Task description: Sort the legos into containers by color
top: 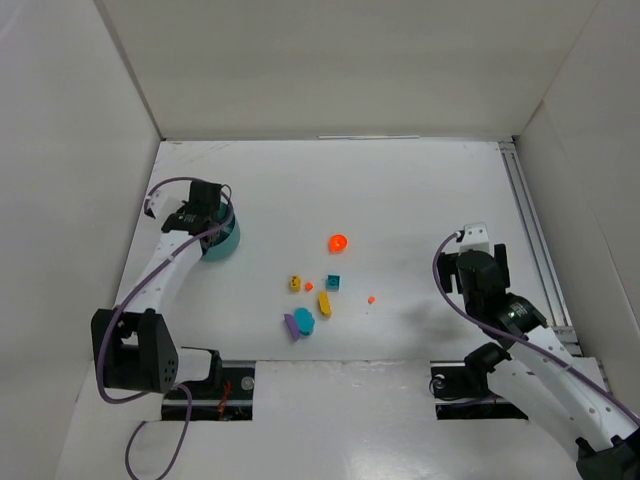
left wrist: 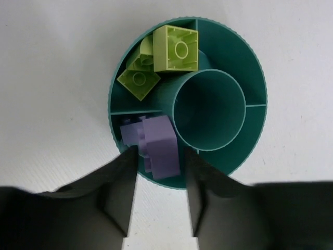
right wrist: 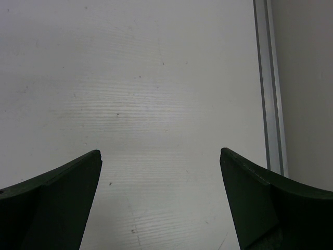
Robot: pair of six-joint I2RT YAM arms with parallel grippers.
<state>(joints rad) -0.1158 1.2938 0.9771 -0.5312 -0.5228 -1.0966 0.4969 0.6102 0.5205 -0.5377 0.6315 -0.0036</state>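
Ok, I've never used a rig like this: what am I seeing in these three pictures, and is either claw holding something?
Two robot arms with two-finger grippers stand at a table. The overhead view shows both, plus loose legos mid-table. The left wrist view looks past the left gripper into a teal dish: lime legos in one compartment, a purple lego in the next, between the fingertips; whether it is pinched is unclear. The right wrist view shows the right gripper open over the table, holding nothing.

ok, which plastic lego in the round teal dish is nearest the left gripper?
The pale purple brick, in the wedge compartment at the fingertips of the left gripper. The lime green bricks lie in a farther wedge.
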